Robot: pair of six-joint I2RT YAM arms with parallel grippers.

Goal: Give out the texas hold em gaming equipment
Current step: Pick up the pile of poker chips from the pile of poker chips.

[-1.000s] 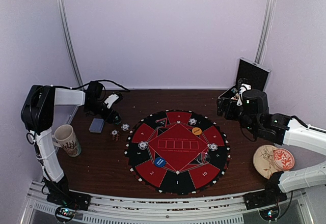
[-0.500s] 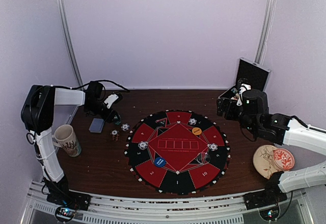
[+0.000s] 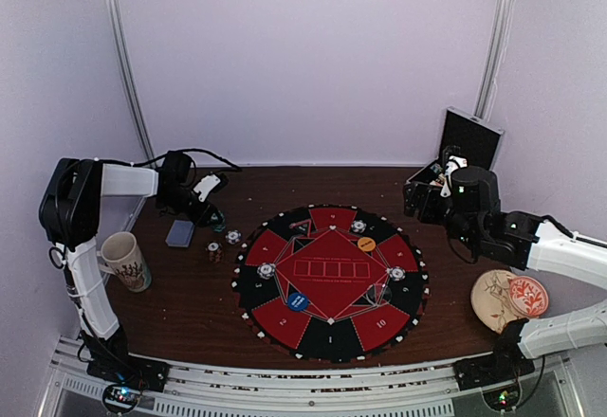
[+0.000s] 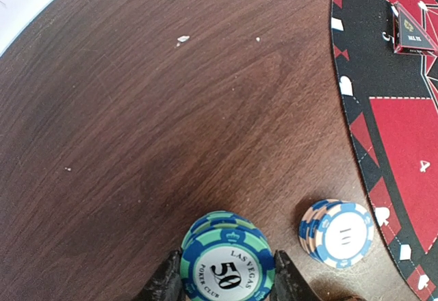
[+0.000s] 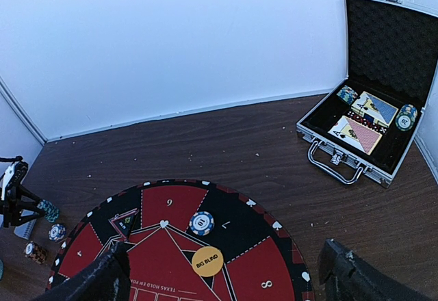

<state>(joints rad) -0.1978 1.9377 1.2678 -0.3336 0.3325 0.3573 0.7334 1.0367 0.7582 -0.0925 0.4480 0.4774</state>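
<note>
mat [image 3: 327, 280]: round, red and black, centre of the bench [image 3: 190, 313]
on the mat: three white-edged chips [image 3: 358, 226], orange disc [image 3: 367, 244], blue disc [image 3: 298, 300]
left of mat: two chip stacks [image 3: 233, 237], card deck [image 3: 179, 234]
left tool [image 3: 214, 216]: low, middle left, at teal chips [image 3: 220, 218]
mug [image 3: 125, 261]: lower left
case [image 3: 471, 137]: open, upper right

Soft, even light all round, walls [image 3: 303, 57] going a bit lilac on the top cam, shadows barely there. Left wrist cam is crisp on the table [image 4: 137, 123] grain and the teal chip [image 4: 227, 267] print. Right wrist corners look slightly warped, I think.
</note>
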